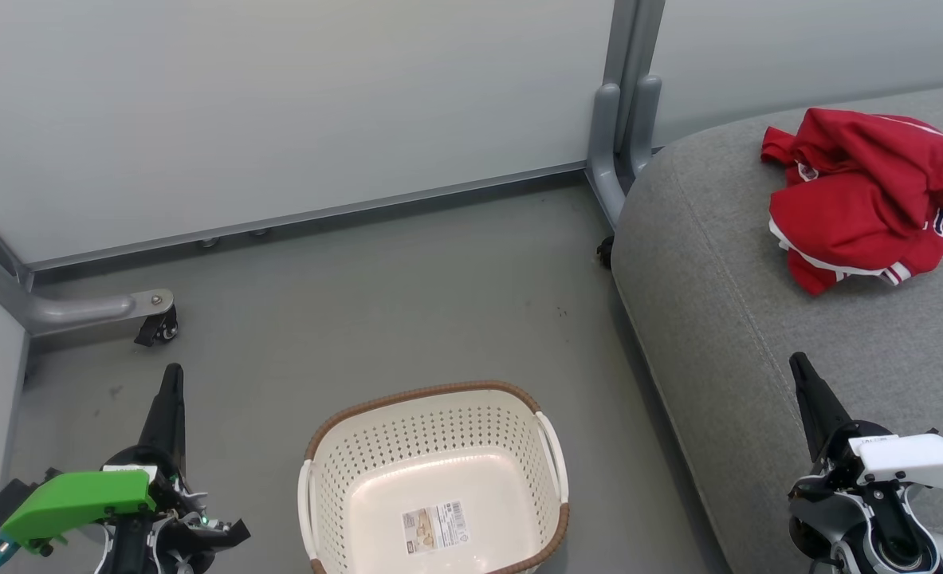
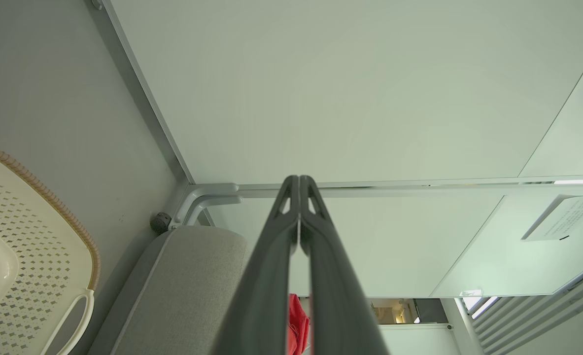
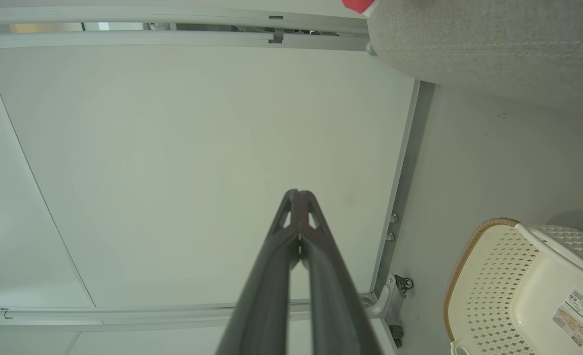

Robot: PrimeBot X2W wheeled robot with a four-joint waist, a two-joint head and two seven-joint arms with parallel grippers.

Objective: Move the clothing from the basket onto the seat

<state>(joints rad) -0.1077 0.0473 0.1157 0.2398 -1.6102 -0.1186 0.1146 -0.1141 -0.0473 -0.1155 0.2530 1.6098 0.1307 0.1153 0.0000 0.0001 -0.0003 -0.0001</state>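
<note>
My left hand (image 1: 173,376) is shut tight, its two dark fingers pressed together, and it holds nothing; it sits low at 7 o'clock in my head view, pointing up, with the grey floor (image 1: 375,303) behind it; my right hand (image 1: 799,368) is shut tight too and holds nothing; it sits low at 5 o'clock, and the big grey seat (image 1: 710,335) shows behind it; the red clothing (image 1: 862,199) lies in a crumpled heap on top of the seat, up at 2 o'clock, well apart from both my hands; I can see white trim on it; the cream basket (image 1: 431,434) stands on the floor at 6 o'clock, between my two hands and near the seat; I can see right down to its bottom, where a sticker (image 1: 434,527) sits; a pale wall (image 1: 280,119) stands behind the floor at 12 o'clock
</note>
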